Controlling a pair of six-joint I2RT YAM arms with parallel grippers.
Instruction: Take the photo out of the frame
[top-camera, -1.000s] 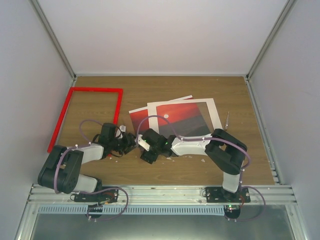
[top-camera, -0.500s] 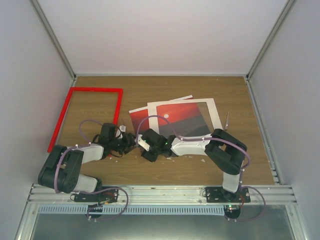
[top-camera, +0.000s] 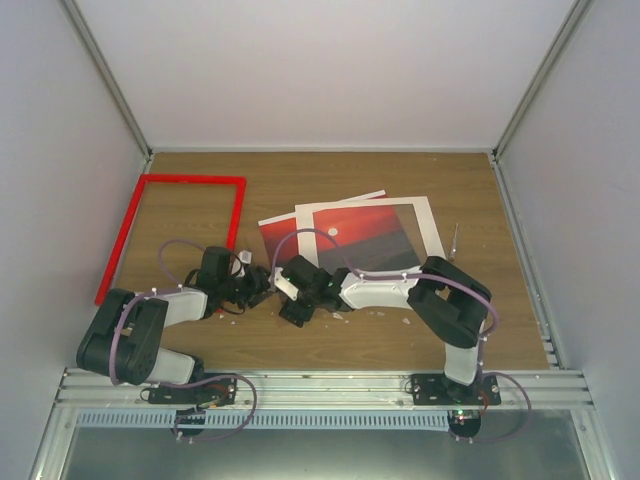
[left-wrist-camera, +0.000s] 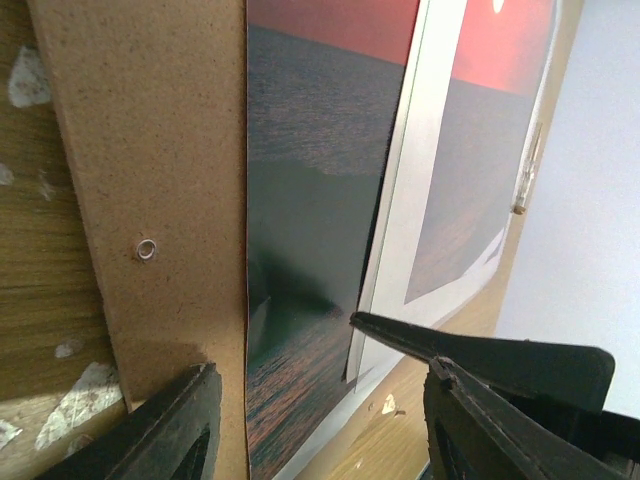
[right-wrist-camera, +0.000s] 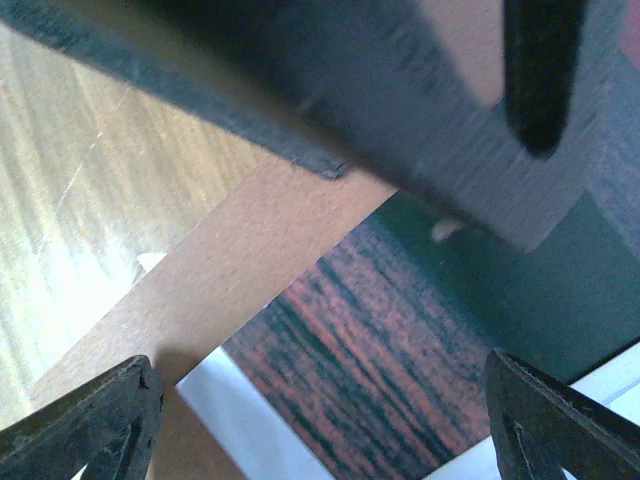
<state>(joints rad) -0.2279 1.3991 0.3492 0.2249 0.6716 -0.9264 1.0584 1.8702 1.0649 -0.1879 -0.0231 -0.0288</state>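
- The frame (top-camera: 193, 180) lies flat at the left of the desk (top-camera: 480, 200), close to the side wall; wood shows through its opening; it is well apart from the photo (top-camera: 280, 242)
- The photo lies flat mid-desk, out of the frame; its left part sticks out from under the white mat (top-camera: 430, 230), and the rest shows through the mat's opening
- In the left wrist view a brown backing board (left-wrist-camera: 150, 130) lies under the photo's edge
- The left end effector (left-wrist-camera: 282, 345) is low at the photo's near corner; its jaws stand apart with nothing between them
- The right end effector (right-wrist-camera: 320, 360) hovers over the same corner, nearly nose to nose with the left one; its jaws are spread wide and it grips nothing
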